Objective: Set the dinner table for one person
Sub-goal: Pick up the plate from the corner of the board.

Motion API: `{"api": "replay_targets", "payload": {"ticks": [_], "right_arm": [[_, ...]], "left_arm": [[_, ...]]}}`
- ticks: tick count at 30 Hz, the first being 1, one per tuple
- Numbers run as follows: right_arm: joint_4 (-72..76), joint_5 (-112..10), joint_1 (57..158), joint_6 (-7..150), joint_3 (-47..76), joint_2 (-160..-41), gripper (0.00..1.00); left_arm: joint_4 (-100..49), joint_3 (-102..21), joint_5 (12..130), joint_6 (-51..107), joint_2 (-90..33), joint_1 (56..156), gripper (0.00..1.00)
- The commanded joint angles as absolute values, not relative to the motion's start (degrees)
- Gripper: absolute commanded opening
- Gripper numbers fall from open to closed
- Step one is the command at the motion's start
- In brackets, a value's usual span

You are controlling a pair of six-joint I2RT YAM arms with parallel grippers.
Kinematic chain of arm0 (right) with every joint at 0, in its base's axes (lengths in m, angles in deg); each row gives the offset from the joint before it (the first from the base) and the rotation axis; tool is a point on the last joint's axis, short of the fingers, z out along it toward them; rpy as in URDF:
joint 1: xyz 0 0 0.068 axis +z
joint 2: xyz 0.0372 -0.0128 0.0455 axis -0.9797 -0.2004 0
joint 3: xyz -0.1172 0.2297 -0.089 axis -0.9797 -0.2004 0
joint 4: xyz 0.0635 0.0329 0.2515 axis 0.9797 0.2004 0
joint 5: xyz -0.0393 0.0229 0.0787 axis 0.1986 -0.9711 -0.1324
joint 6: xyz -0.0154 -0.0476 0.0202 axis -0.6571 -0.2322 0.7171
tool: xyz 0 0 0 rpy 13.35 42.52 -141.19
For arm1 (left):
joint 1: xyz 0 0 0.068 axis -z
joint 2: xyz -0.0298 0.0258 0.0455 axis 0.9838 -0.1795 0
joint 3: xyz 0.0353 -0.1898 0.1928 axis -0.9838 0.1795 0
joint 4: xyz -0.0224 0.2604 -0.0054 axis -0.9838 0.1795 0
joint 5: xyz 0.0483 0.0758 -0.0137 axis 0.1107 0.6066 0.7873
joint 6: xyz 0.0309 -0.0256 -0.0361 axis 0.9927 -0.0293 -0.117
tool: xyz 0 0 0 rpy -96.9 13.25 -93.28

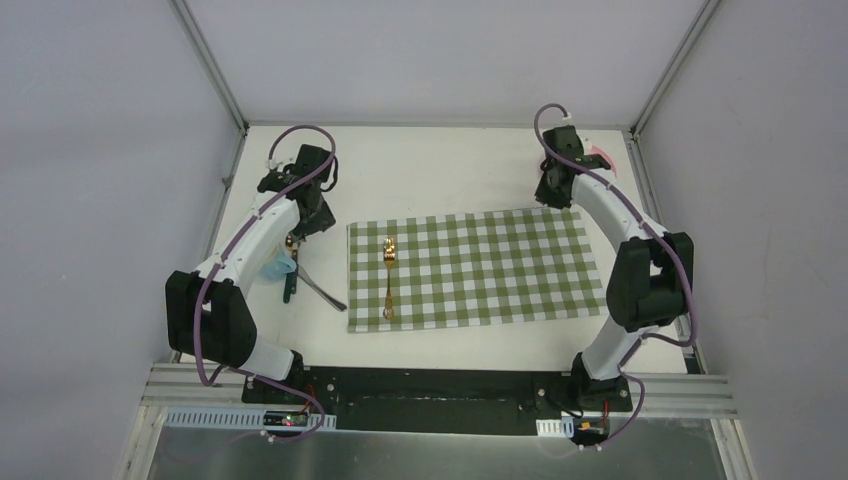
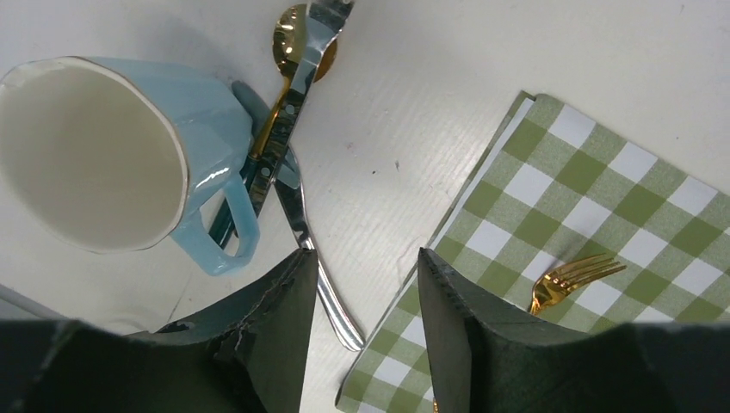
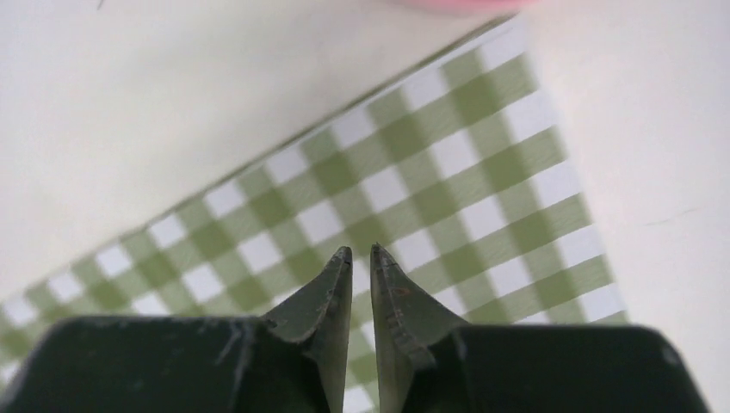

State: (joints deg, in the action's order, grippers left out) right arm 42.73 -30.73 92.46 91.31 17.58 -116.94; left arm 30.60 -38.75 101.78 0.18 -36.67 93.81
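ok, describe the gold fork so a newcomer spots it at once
The white matte tabletop carries a green-and-white checked cloth. Near the cloth's left edge lies a slim gold metal fork, tines at its far end. It is the only cutlery on the cloth.

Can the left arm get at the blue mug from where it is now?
Probably yes. The mug sits right beside the open, empty left gripper, with nothing over its rim. The cutlery lies against its handle, so a grip there might drag it.
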Motion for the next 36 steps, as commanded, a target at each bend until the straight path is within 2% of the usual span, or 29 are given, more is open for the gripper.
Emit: {"api": "replay_targets", "payload": {"ticks": [1, 3, 7, 9, 11, 17, 30, 36], "right_arm": [[45.1, -13.8, 90.7, 89.0, 24.9, -121.4, 0.18], [45.5, -9.8, 89.9, 88.4, 26.0, -123.1, 0.18], [32.5, -19.5, 87.0, 85.4, 18.9, -118.9, 0.22], [26.2, -19.5, 85.6, 85.4, 15.9, -116.7, 0.22], [23.3, -24.7, 84.7, 83.7, 15.6, -116.2, 0.36], [21.6, -31.9, 79.0, 85.4, 19.6, -118.1, 0.53], [18.9, -22.4, 78.6, 93.0, 28.9, -132.8, 0.51], [19.5, -13.6, 77.6, 94.5, 29.2, -133.9, 0.52]], "left_arm": [[27.5, -38.6, 98.0, 2.5, -35.5, 93.6, 0.47], [26.6, -38.2, 96.9, 2.7, -35.2, 93.8, 0.46], [25.3, -37.7, 95.3, 3.1, -34.9, 94.9, 0.46], [24.8, -37.6, 94.7, 3.3, -34.9, 95.3, 0.46], [24.2, -37.4, 94.0, 3.3, -34.9, 95.9, 0.45], [21.6, -37.1, 93.0, 3.2, -36.3, 99.4, 0.45], [18.0, -39.0, 91.1, 4.6, -41.6, 104.5, 0.44], [17.9, -39.5, 91.0, 5.5, -41.2, 104.7, 0.44]]}}
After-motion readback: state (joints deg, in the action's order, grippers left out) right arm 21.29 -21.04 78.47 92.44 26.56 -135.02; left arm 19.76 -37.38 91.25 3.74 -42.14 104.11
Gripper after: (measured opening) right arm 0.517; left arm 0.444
